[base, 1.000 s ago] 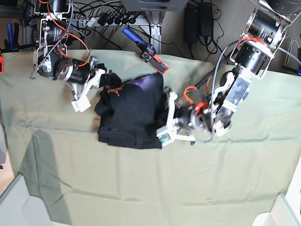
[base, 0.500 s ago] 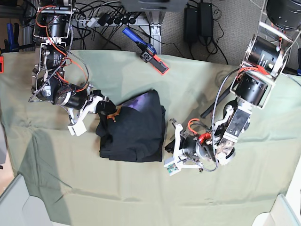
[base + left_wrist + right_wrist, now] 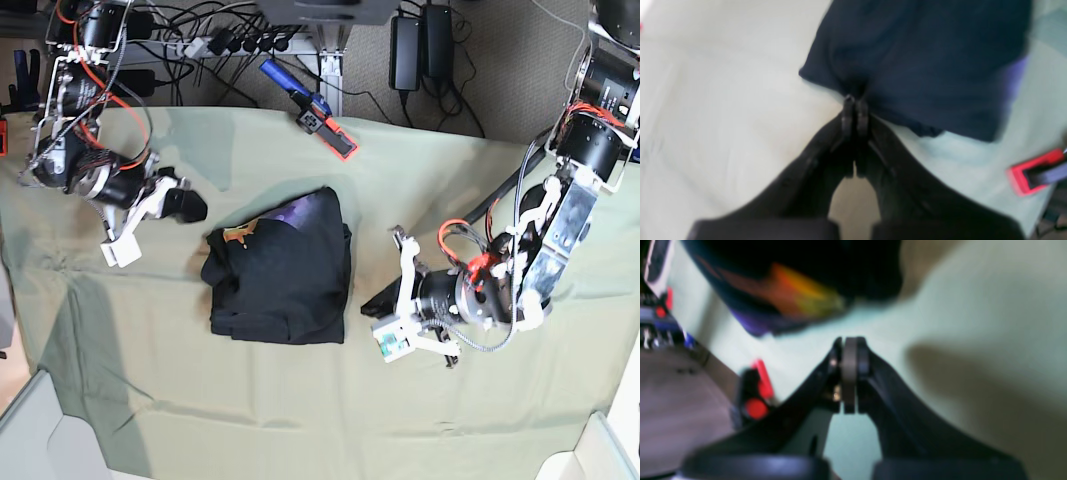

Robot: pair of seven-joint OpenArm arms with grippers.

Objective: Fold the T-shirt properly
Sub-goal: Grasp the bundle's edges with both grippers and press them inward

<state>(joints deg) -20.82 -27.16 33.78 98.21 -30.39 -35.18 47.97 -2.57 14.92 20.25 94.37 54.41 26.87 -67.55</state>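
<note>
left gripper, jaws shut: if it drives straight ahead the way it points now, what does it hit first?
Most likely the T-shirt: in the left wrist view the left gripper points at its near edge. Whether the tips already touch the fabric is unclear; the picture is blurred.

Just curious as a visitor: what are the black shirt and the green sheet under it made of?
T-shirt: looks like soft matte knit fabric, probably cotton; it slumps into thick folds without shine. Green cloth: thin matte woven sheet, judging by its shallow creases; the fiber can't be told.
</note>
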